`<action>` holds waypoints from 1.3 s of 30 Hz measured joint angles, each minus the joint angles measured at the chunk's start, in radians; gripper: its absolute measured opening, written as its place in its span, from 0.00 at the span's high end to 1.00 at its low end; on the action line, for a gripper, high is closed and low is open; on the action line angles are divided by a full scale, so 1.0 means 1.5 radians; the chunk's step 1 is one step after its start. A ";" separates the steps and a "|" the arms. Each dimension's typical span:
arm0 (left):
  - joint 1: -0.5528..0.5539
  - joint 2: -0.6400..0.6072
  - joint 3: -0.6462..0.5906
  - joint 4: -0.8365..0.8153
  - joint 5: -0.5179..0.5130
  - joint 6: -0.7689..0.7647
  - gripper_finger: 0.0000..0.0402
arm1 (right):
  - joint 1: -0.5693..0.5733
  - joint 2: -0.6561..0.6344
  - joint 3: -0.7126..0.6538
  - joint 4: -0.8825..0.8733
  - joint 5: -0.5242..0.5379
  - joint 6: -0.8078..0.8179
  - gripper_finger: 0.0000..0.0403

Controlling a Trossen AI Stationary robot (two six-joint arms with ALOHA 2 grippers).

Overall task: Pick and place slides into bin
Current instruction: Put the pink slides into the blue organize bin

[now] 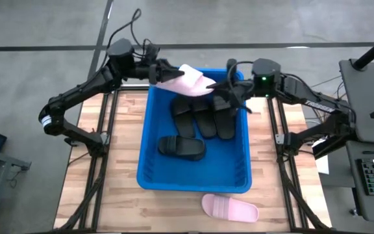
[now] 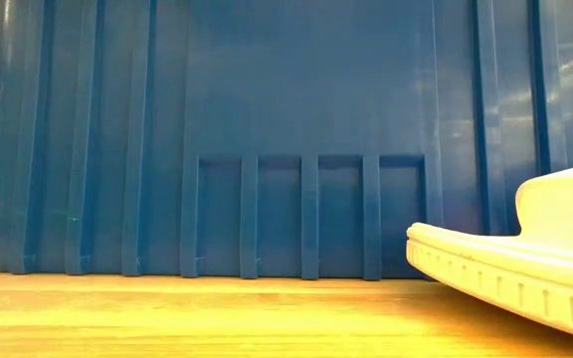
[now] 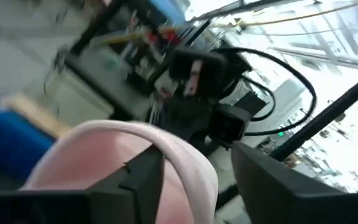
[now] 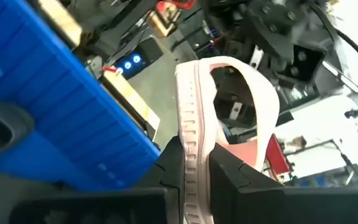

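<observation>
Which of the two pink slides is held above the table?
The pink slide over the bin's far rim, gripped by the right gripper; the other pink slide lies on the table outside the bin.

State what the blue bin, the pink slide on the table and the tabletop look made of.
Blue bin: glossy moulded plastic, judging by its ribbed walls and sheen. Pink slide on the table: matte, probably foam or soft rubber, with a grooved sole edge. Tabletop: light wooden planks with visible grain.

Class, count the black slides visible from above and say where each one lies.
4, all inside the bin: three side by side at its far end, one lying crosswise nearer the middle. Others may hide beneath.
</observation>
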State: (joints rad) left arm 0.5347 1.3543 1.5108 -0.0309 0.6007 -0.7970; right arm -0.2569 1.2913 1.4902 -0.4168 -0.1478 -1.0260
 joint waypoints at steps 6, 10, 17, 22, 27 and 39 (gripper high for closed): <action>0.010 0.000 0.001 0.063 -0.022 0.138 0.47 | 0.001 -0.047 0.000 -0.015 -0.008 0.093 0.93; 0.009 0.000 0.001 0.083 -0.021 0.253 0.46 | 0.001 -0.073 0.000 -0.027 -0.013 0.146 0.93; 0.010 -0.006 0.001 0.088 -0.086 0.555 0.46 | 0.001 -0.093 0.000 -0.062 -0.013 0.189 0.93; 0.013 -0.001 0.001 0.085 -0.135 0.606 0.46 | 0.000 -0.103 -0.001 -0.096 -0.013 0.223 0.93; 0.025 -0.007 0.002 0.083 -0.134 0.568 0.46 | 0.000 -0.127 -0.007 -0.146 -0.007 0.211 0.93; 0.102 -0.008 0.001 0.058 -0.042 0.447 0.46 | 0.044 -0.229 -0.171 -0.066 0.077 0.157 0.93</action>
State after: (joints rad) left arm 0.6882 1.3418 1.5124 0.0555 0.5379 -0.1262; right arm -0.1907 0.9474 1.2339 -0.5160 -0.0325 -0.7901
